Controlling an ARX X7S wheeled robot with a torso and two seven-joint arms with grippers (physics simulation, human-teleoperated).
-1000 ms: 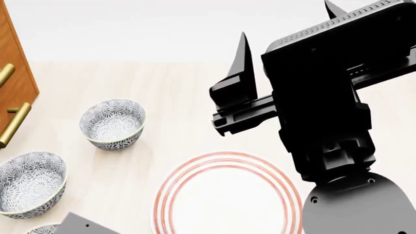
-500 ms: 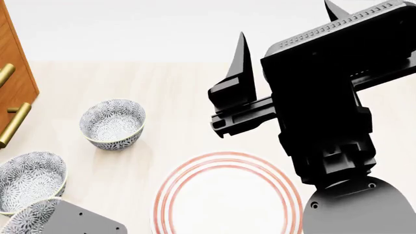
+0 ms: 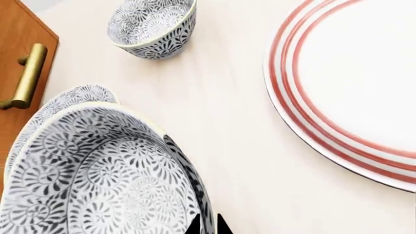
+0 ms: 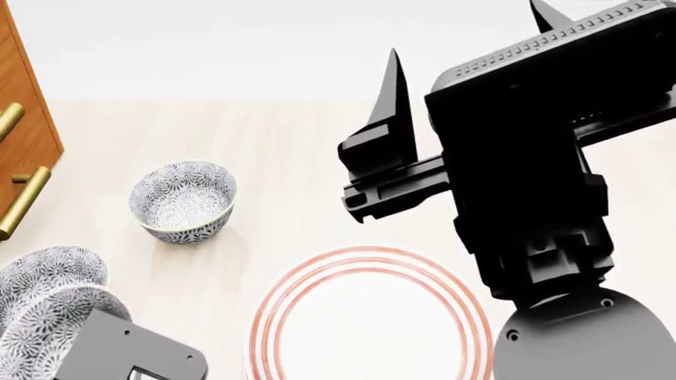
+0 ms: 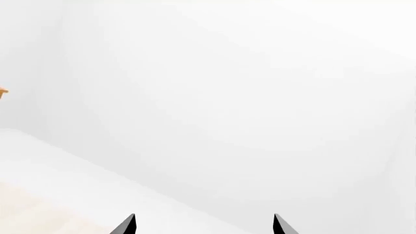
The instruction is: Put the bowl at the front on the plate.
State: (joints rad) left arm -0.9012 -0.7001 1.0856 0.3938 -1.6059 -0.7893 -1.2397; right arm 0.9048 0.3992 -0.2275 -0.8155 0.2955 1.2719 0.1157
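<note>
The front bowl, white with a dense grey-blue floral pattern, hangs tilted in my left gripper. The gripper is shut on the bowl's rim, one finger inside and one outside. In the head view this bowl sits at the lower left, overlapping a second bowl behind it, above the grey housing of my left arm. The plate, white with red rings, lies empty on the table beside the bowl, and its rim fills one side of the left wrist view. My right gripper is open and raised high, facing a blank white wall.
A second patterned bowl stands right behind the held one, and a third stands farther back. A wooden cabinet with brass handles borders the left side. My black right arm looms over the plate's right part.
The left arm has risen into the head view carrying the front bowl, which now overlaps the bowl behind it. The right arm has stayed where it was.
</note>
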